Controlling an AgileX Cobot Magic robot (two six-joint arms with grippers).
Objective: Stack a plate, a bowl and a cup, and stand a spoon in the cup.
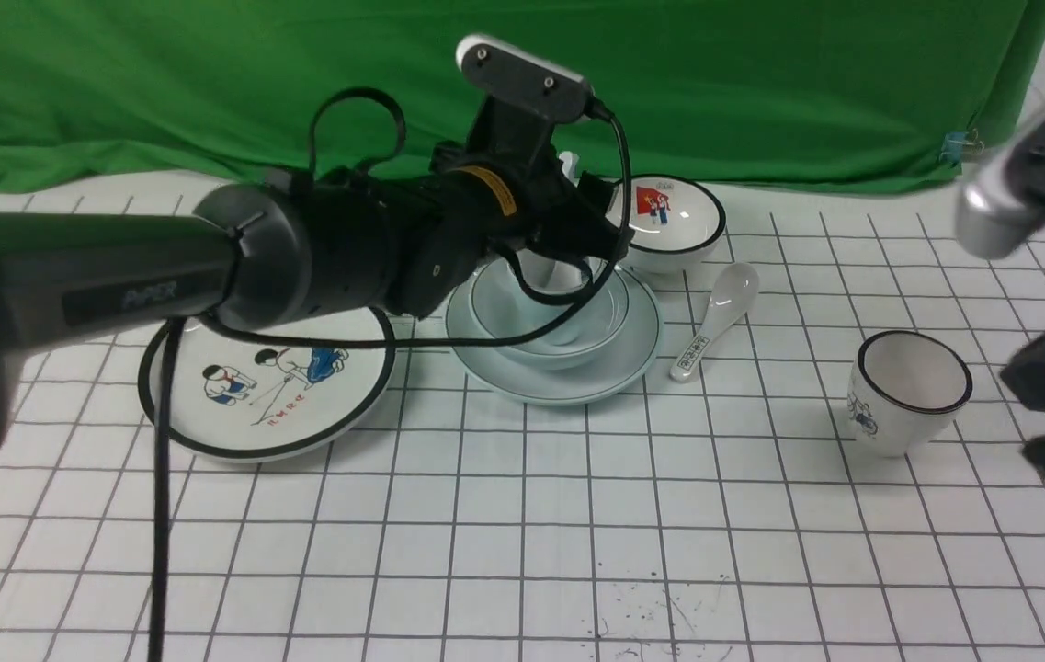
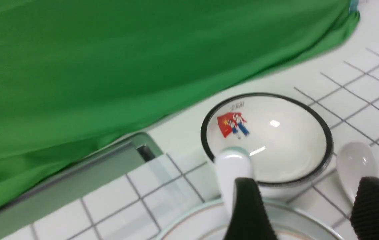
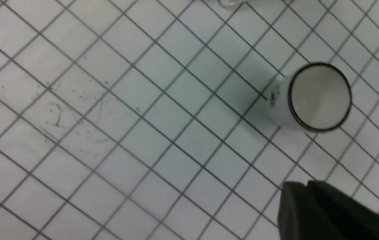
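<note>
Three-piece stack: the plate [image 1: 568,388] lies on the worktop [image 1: 522,552], the bowl [image 1: 619,317] in it, the cup [image 1: 570,274] in the bowl; widest lowest, so it sits steady.
Spoon: the spoon [image 2: 232,166] stands in the cup, handle up.
Left fingers [image 2: 249,210]: spread, one beside the handle, gripping nothing; likely so the spoon rests unaided.
Right fingers [image 3: 329,210]: pressed together, empty, moving near the black-rimmed cup [image 1: 908,391], clear of the stack.

Two plates [image 1: 559,391] [image 1: 237,432], two bowls [image 1: 597,336] [image 1: 683,225], two cups [image 1: 908,391] [image 1: 561,276], two spoons [image 1: 720,317] [image 2: 232,170]
</note>
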